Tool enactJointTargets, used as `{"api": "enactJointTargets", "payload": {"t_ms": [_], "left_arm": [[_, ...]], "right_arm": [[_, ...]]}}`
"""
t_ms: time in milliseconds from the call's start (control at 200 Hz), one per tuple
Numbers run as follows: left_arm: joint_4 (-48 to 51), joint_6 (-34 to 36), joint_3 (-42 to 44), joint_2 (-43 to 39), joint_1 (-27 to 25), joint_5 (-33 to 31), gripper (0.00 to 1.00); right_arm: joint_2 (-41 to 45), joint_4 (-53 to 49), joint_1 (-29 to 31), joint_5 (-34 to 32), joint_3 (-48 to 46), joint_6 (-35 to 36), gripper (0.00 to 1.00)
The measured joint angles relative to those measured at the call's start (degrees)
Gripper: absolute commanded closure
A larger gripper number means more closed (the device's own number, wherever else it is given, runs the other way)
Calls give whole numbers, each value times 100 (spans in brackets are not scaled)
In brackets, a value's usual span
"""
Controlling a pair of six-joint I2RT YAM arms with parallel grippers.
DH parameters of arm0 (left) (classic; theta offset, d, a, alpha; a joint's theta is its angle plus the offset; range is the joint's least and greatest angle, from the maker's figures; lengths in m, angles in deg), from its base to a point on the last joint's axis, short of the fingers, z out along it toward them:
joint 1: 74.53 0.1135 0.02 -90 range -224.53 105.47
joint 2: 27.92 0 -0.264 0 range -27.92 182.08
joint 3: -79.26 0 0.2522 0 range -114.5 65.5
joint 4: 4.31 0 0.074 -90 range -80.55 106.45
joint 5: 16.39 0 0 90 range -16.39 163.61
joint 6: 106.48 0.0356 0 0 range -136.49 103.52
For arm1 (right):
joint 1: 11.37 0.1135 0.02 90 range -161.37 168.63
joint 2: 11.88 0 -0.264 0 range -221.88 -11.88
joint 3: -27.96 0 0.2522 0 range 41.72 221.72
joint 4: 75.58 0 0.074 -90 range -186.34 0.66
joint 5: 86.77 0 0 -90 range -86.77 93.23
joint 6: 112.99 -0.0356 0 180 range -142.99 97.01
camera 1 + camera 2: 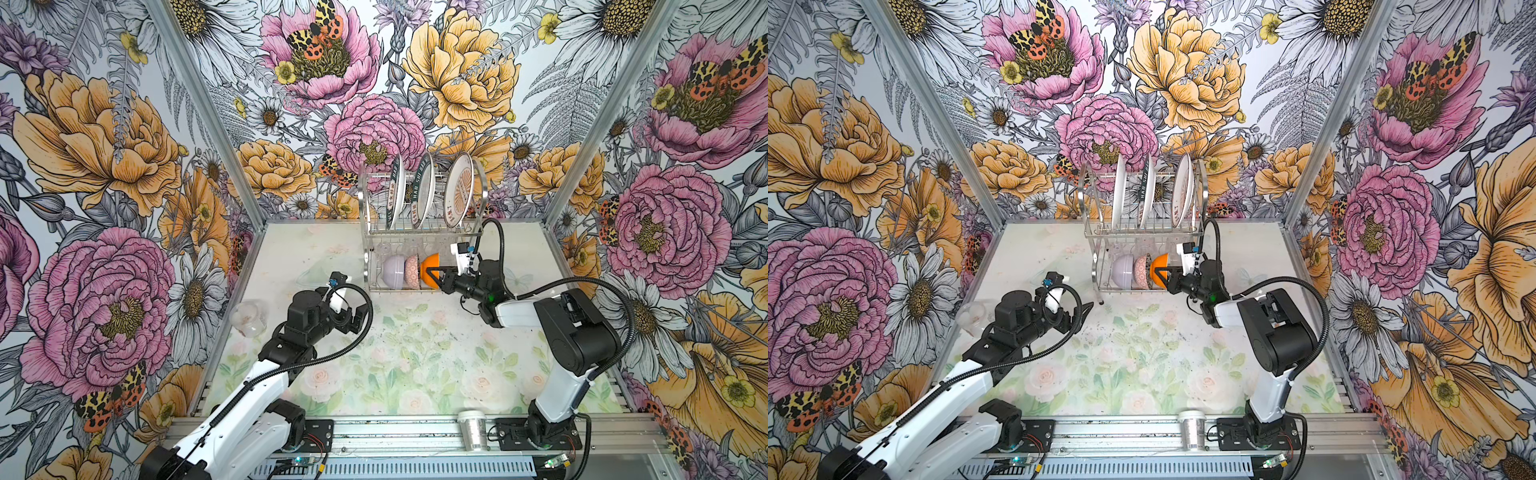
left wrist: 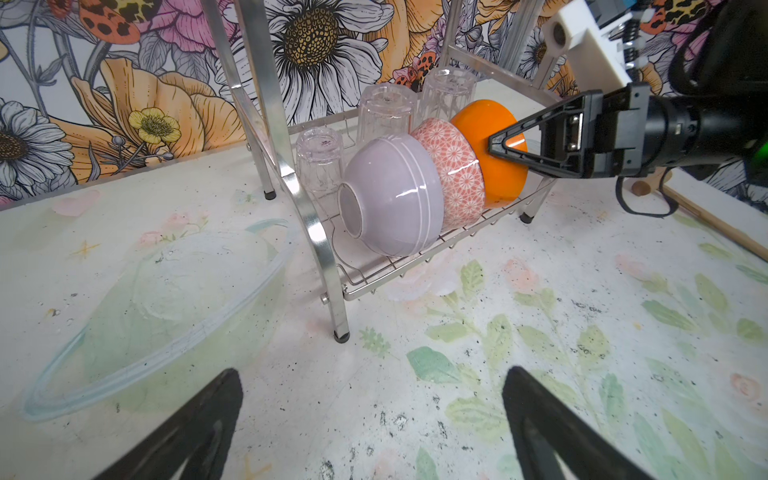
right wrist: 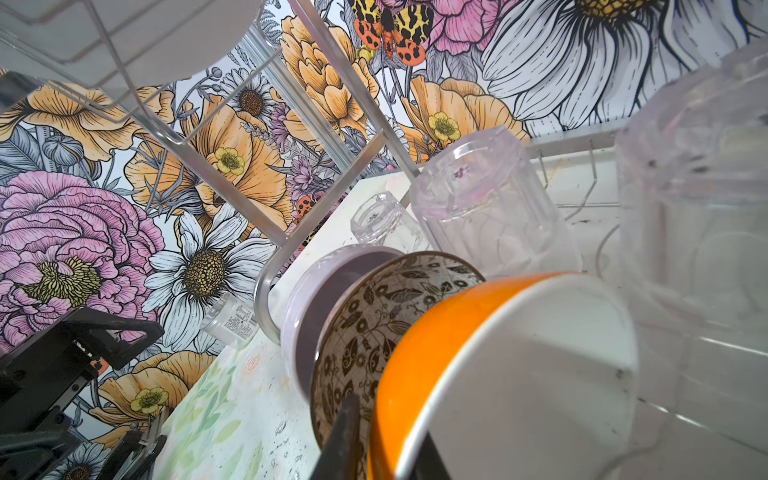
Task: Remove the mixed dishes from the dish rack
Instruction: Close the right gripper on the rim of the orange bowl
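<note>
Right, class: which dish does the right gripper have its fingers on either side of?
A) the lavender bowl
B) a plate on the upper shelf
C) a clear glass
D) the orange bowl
D: the right gripper reaches into the lower shelf of the dish rack, and the wrist view shows its fingers either side of the orange bowl's rim.

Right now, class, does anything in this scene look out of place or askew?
Yes: the silver glittery cup with a white lid sits on the front aluminium rail, off the table and far from the dish rack; it looks misplaced.
</note>
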Motion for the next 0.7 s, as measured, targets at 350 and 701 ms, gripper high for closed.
{"api": "enactJointTargets", "payload": {"t_ms": [350, 701], "left_arm": [[0, 0, 0, 0, -28, -24, 1], [2, 2, 0, 0, -48, -39, 1]], "right_arm": [[-2, 85, 0, 96, 0, -111, 86], [0, 203, 20, 131, -2, -170, 90]]}}
